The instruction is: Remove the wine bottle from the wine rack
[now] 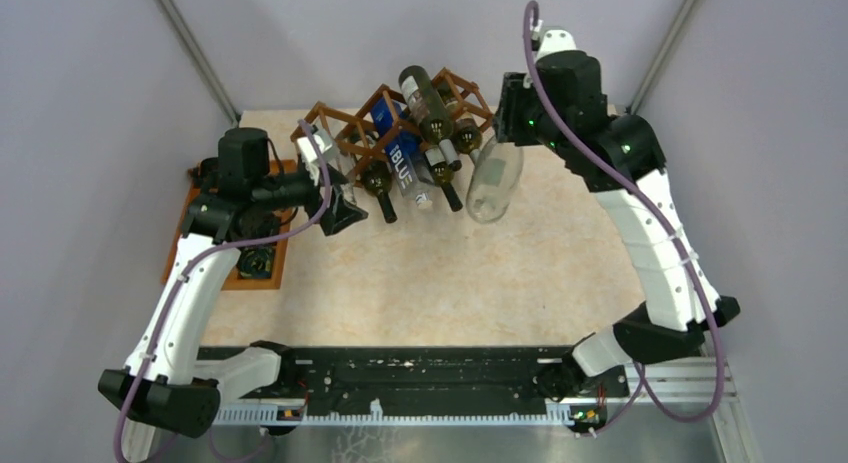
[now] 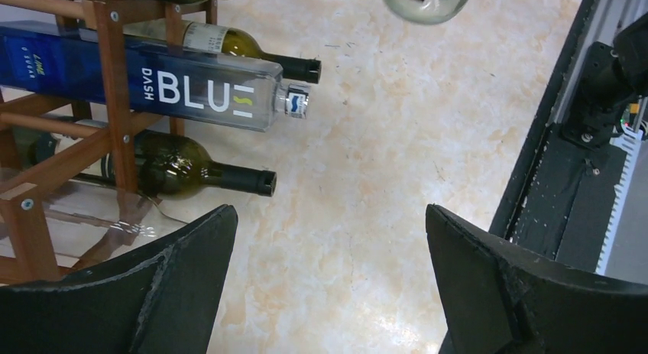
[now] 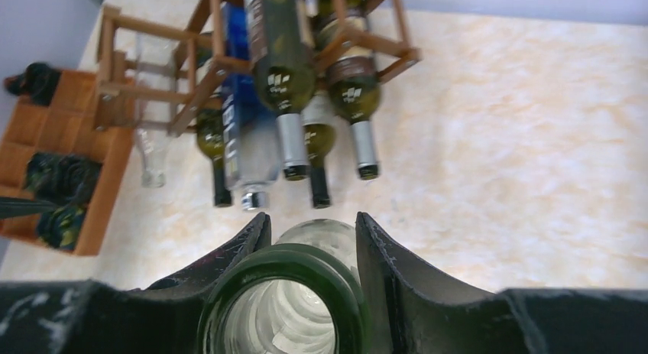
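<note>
- My right hand (image 3: 313,224) pinches the pale wine bottle (image 1: 494,181) at its neck end. The bottle hangs in the air just right of the wine rack (image 2: 29,232) and touches no stick, so I judge it is already out.
- My left hand (image 2: 330,216) is spread wide and holds nothing. It is well above the bench (image 1: 450,283), near the rack's left front, perhaps to steady it.
- Farther away, the rack carries 1 blue bottle (image 2: 191,94) and 4 dark green bottles (image 3: 279,71). Their necks reach toward the front of the bench.
- A wooden tray (image 3: 99,209) lies at the left, well apart.
</note>
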Available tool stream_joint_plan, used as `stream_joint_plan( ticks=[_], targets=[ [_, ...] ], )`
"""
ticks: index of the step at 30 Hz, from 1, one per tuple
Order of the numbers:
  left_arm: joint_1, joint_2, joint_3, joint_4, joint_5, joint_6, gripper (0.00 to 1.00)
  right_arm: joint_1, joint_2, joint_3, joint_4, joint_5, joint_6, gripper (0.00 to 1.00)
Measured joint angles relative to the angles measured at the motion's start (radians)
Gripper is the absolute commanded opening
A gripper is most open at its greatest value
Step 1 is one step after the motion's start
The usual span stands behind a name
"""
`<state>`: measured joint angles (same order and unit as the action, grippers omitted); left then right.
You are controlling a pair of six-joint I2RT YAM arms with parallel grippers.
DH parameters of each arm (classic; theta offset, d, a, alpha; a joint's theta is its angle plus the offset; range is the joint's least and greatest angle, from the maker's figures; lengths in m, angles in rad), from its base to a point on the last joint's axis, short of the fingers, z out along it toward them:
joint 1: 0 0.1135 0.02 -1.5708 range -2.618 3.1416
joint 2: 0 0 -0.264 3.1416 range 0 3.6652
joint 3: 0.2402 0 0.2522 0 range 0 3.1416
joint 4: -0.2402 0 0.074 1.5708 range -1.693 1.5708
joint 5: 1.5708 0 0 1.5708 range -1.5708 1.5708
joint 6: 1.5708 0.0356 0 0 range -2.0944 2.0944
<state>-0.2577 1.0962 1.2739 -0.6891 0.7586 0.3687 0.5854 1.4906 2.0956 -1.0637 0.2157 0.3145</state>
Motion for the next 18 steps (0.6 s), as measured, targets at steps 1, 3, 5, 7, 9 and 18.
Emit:
stream_joint_plan(
  ticks=[1, 3, 5, 7, 9, 18],
  targets=[
    [0.0, 0.011, 0.013, -0.007, -0.01, -0.002, 0.99, -0.002, -0.02, 0.003, -0.006, 0.039, -0.016, 0.0],
    [0.0, 0.035, 0.043, -0.024, -0.027, -0.006, 0.99, -0.009, -0.05, 0.003, -0.014, 0.106, -0.038, 0.0],
    [0.0, 0.069, 0.081, -0.039, -0.053, -0.018, 0.99, -0.036, -0.067, -0.004, -0.01, 0.158, -0.052, 0.0],
    [0.0, 0.095, 0.105, -0.042, -0.08, -0.034, 0.99, -0.083, -0.074, -0.023, 0.009, 0.196, -0.056, 0.0],
    [0.0, 0.112, 0.12, -0.047, -0.104, -0.046, 0.99, -0.134, -0.066, -0.049, 0.033, 0.24, -0.061, 0.0],
    [0.0, 0.18, 0.196, -0.06, -0.171, -0.097, 0.99, -0.33, 0.019, -0.224, 0.222, 0.292, -0.065, 0.0]
  ],
)
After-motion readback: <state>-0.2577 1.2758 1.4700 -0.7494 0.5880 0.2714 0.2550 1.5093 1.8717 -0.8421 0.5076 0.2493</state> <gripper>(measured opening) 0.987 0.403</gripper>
